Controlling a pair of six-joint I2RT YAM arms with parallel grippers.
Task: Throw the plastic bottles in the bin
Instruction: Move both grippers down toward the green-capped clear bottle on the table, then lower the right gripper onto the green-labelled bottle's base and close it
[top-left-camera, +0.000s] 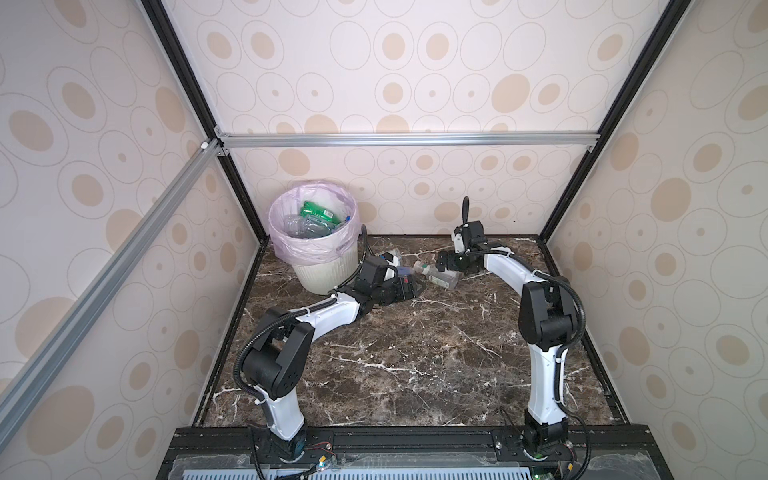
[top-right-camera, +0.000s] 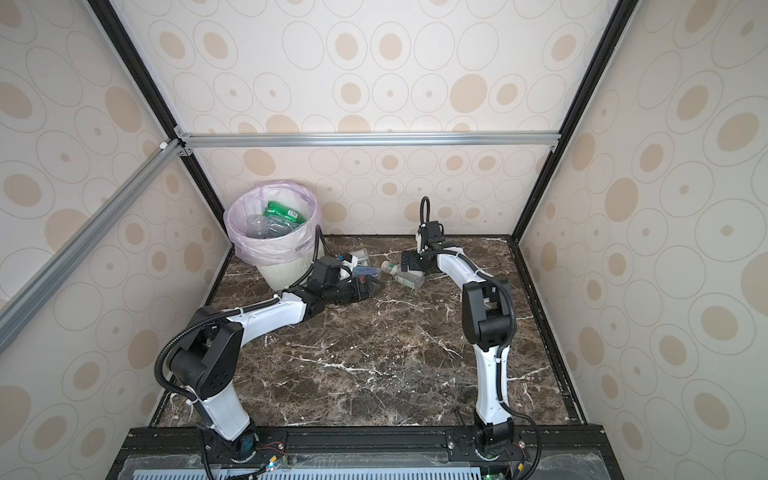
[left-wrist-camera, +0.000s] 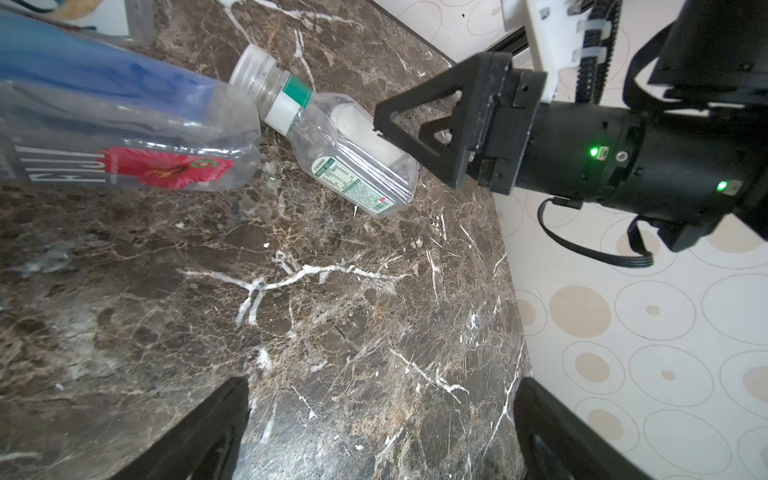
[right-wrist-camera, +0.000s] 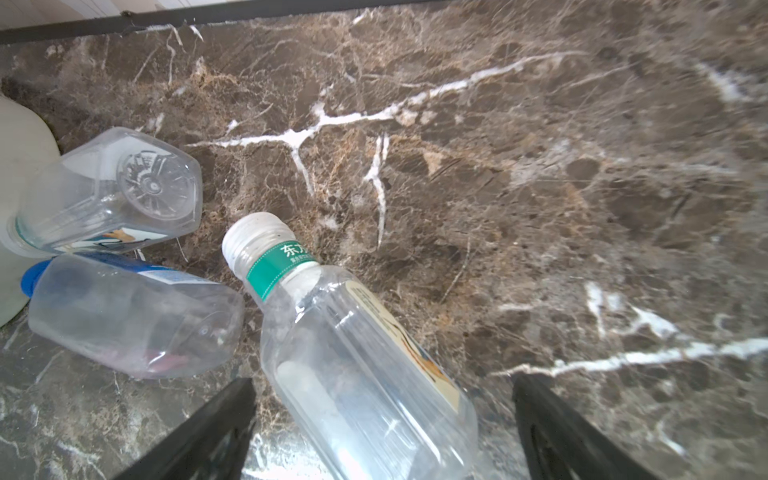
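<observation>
Bin (top-left-camera: 322, 276): cream, ribbed, with a pink liner (top-left-camera: 299, 249) folded over the rim. It already holds a heap of bottles, with a green bottle (top-left-camera: 318, 211) on top, close under the rim.
Left to clear: three bottles, all lying on the marble table (top-left-camera: 415, 353) on the bin's right-arm side.
Clear bottle (right-wrist-camera: 112, 191): nearest the bin. It seems to rest against the bin's wall, though the view is too cramped to be sure.
Fiji bottle (left-wrist-camera: 124, 137): just beyond it from the bin, blue cap. "FIJI" is printed in white beside a red hibiscus.
Green-band bottle (right-wrist-camera: 361, 374): farthest of the three from the bin, white cap. The band reads "东方"; the side panel is too small to read.
Right gripper (right-wrist-camera: 382, 380): jaws fully apart, straddling the green-band bottle's body, clamping nothing.
Left gripper (left-wrist-camera: 382, 382): spread wide and empty, low over bare marble between that bottle and the bin.
Risk, grip: the wall is thin and slick, so closing could squirt the bottle out or swing its cap into the Fiji bottle.
Risk, path: the left arm lies across the way to the bin, so a carry could clash with it.
Risk, drop: the heap is high, so a bottle released at the rim may roll back out.
</observation>
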